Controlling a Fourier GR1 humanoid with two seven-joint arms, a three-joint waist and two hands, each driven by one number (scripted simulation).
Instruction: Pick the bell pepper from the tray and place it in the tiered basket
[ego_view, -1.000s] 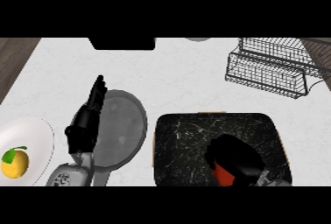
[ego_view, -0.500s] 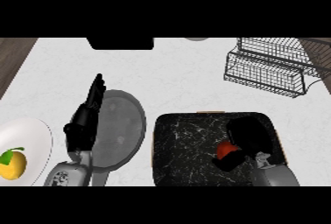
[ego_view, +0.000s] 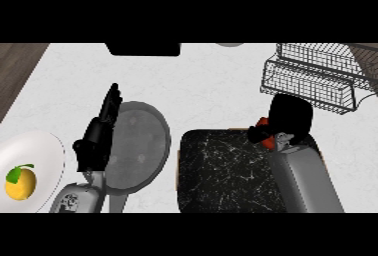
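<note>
A red bell pepper (ego_view: 263, 123) is held in the curled fingers of the right hand (ego_view: 289, 116), mostly hidden by them, over the far right corner of the dark marbled tray (ego_view: 221, 172) and near the wire tiered basket (ego_view: 316, 75). The left hand (ego_view: 99, 134) is seen released, fingers straight, along the left edge of a grey pan (ego_view: 139, 145) on the white worktop (ego_view: 199, 85). A yellow fruit (ego_view: 20, 181) is set on a white plate (ego_view: 40, 150) at the far left.

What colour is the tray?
Black with thin white marble-like veins. The tray shows best in the head view.
</note>
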